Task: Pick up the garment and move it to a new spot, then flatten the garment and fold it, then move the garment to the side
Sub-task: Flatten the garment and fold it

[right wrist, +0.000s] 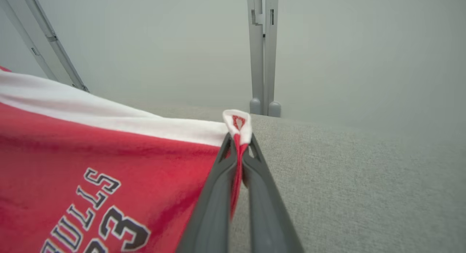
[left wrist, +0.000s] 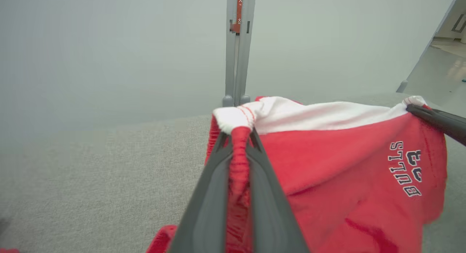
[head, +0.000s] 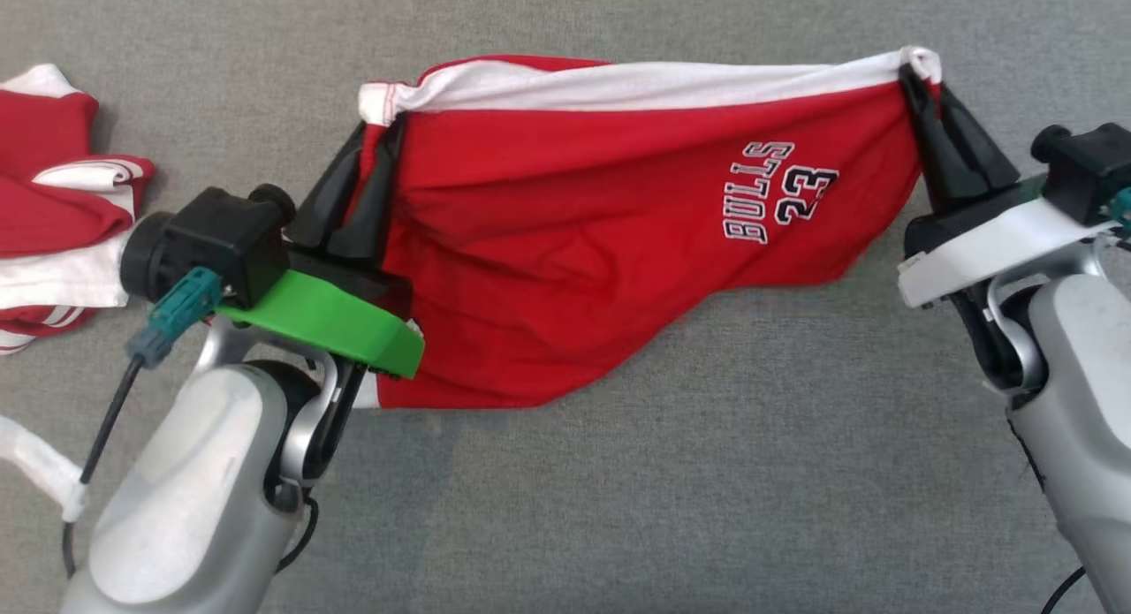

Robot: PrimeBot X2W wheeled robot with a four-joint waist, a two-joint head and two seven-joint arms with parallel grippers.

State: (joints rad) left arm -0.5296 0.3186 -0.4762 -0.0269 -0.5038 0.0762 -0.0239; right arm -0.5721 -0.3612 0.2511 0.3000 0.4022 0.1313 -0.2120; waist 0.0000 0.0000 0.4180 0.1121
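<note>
The garment [head: 565, 243] looks light and limp, sagging between the holds. The left pincer [head: 382, 132] pinches a waistband [head: 636, 84] corner and the right pincer a leg-hem corner, which seem the soundest places to hold it.

Head view: from above, facing steeply down on the grey woven surface [head: 707, 508]. Wrist views: low and close, sighting along the left gripper [left wrist: 238, 136] and right gripper [right wrist: 239, 138] toward a pale grey upright post [left wrist: 238, 45]. All three share the red, white-banded fabric garment [head: 574, 243].

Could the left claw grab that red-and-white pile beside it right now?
Probably not yet: the left claw is shut on the garment. The pile lies near, nothing between, but it must let go first.
</note>
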